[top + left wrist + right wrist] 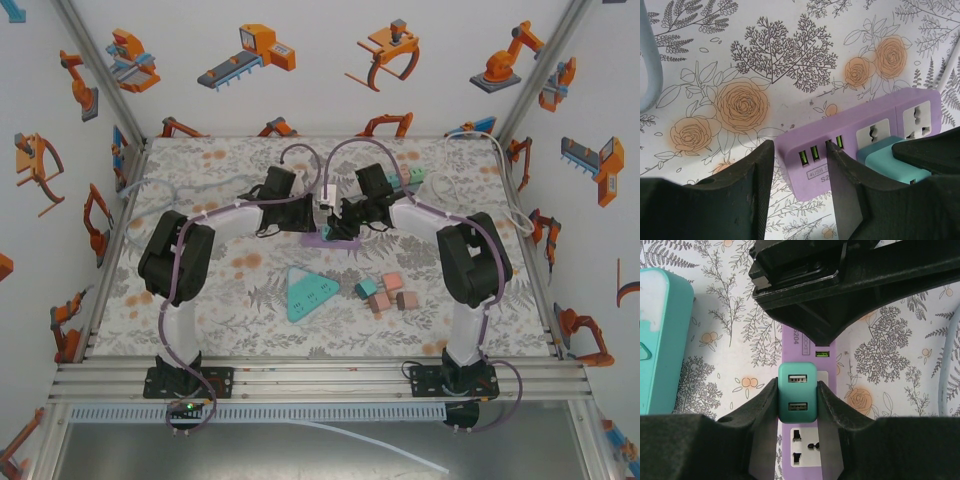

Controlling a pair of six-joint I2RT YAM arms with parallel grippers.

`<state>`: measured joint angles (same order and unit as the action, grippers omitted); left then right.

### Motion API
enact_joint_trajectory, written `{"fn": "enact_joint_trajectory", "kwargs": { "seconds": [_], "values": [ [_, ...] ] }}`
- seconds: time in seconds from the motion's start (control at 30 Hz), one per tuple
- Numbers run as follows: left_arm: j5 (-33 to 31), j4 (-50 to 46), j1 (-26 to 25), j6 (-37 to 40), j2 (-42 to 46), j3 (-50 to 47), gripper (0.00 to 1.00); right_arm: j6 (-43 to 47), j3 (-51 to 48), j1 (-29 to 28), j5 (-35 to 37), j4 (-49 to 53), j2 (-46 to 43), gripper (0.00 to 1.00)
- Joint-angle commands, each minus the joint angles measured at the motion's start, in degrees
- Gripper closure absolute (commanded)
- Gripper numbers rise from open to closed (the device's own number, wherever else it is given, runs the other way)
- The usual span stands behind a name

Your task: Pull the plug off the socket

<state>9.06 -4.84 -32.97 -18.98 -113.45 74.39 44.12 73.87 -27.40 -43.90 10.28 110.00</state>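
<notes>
A purple socket strip [335, 240] lies at the middle of the flowered table. In the right wrist view a teal plug [797, 392] with two USB ports sits in the socket strip [807, 352], and my right gripper [797, 385] is shut on the plug's two sides. My left gripper [800, 150] straddles the USB end of the socket strip [865, 112]. One of its fingers [845, 190] rests on the strip's top face and the other stands just off the strip's end, so the jaws are apart. The teal plug [885, 160] shows to the right of them. The two grippers, left [315, 215] and right [338, 215], meet over the strip.
A teal triangular block [308, 293] and a cluster of small pink and teal blocks [385, 292] lie nearer the arm bases. More blocks [415, 178] sit at the back right. Cables run along the back.
</notes>
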Motion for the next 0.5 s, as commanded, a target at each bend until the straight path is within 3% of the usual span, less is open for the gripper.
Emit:
{"fn": "enact_joint_trajectory", "kwargs": {
  "seconds": [0.0,0.47],
  "values": [
    [-4.19,-10.8,-1.03,3.68,-4.02,-1.97,0.54,-0.78,3.47,-0.64,-2.86,-2.8,-1.66,0.78],
    [-6.4,-11.83,-1.47,4.68,-4.57,-1.62,0.54,-2.03,3.11,-0.64,-2.41,-4.77,-5.02,0.82]
  ]
}}
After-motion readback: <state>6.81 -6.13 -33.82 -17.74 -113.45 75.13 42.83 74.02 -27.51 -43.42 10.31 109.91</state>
